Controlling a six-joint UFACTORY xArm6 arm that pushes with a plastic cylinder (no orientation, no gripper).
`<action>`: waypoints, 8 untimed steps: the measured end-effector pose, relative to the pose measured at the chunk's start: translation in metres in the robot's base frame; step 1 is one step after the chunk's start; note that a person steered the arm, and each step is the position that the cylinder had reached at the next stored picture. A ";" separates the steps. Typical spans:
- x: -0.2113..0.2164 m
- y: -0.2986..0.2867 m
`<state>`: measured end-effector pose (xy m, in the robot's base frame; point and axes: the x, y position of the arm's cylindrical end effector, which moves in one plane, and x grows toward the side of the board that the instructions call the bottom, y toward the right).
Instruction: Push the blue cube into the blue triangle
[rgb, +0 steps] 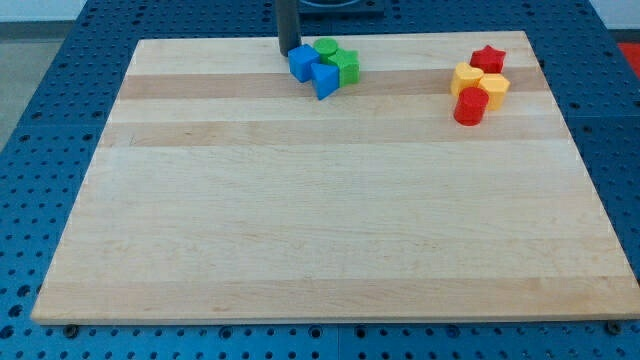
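Note:
The blue cube (301, 62) sits near the top middle of the wooden board (330, 250). The blue triangle (324, 79) lies just to its lower right and touches it. My tip (288, 51) stands at the board's top edge, just to the upper left of the blue cube, close to it or touching it. The dark rod rises out of the view's top.
A green round block (325, 47) and a green star (346, 65) crowd against the blue pair on the right. At the top right are a red star (488, 58), two yellow blocks (466, 78) (493, 88) and a red cylinder (470, 107).

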<state>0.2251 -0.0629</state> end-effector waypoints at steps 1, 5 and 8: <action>0.014 0.000; 0.082 0.052; 0.139 0.090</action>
